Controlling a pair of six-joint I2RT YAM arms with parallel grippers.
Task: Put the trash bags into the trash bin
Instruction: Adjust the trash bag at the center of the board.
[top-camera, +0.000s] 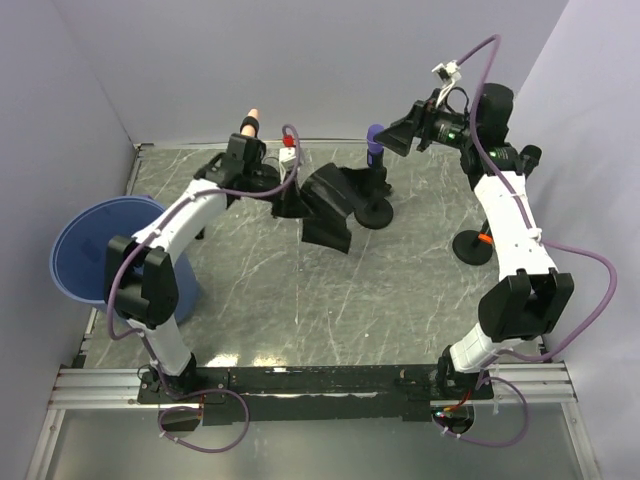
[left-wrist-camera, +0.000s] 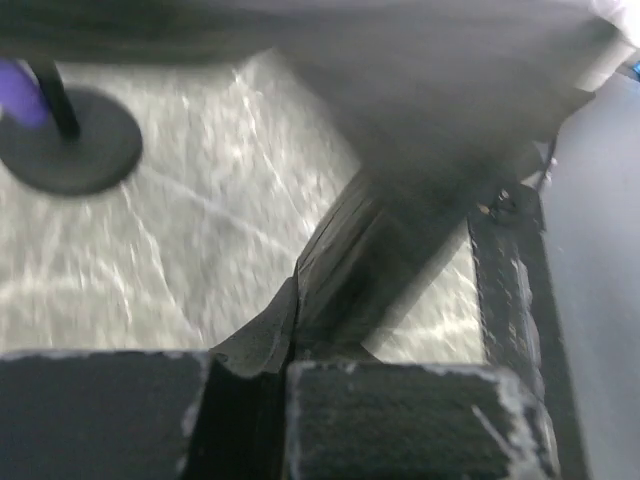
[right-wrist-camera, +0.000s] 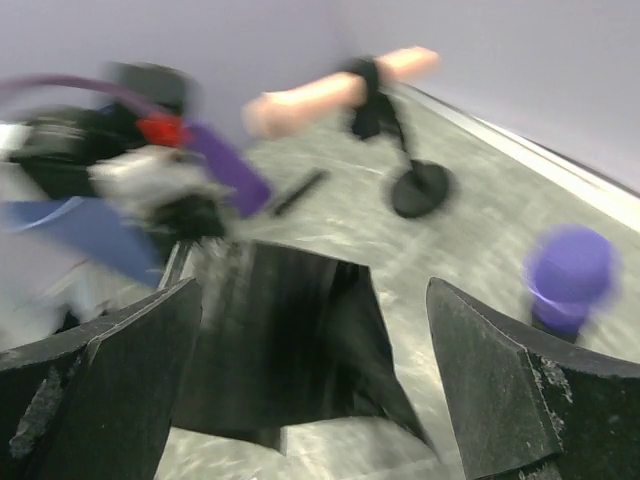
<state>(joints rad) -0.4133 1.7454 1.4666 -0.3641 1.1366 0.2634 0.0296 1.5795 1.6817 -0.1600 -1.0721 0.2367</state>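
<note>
1. Left gripper (top-camera: 295, 205): jaws closed on a fold of the black trash bag (top-camera: 332, 208); in the left wrist view the film runs down between the two pads (left-wrist-camera: 400, 425) with no gap showing.
2. Bag position: it hangs crumpled directly ahead of the left gripper, over the table (top-camera: 300, 300); whether its lower edge touches the surface cannot be told.
3. Right gripper (top-camera: 398, 137): jaws wide apart, holding nothing; it is raised above the table and well apart from the bag; in the right wrist view the bag lies below and ahead, framed by the two fingers (right-wrist-camera: 110, 390).
4. Blue trash bin (top-camera: 85, 250): well apart from the left gripper, back toward that arm's base and off to its left side; the left arm (top-camera: 190, 215) crosses in front of the bin's side; the round mouth faces the top camera.
5. Stand (top-camera: 376, 213) with a round black base, carrying a purple piece (top-camera: 376, 140): just beyond the bag, between the two grippers; the purple piece sits just beside the right gripper.
6. Peach-coloured piece (top-camera: 252, 120): beyond the left gripper, near the rear wall.
7. Second stand (top-camera: 472, 247): behind the right gripper, beside its arm.
</note>
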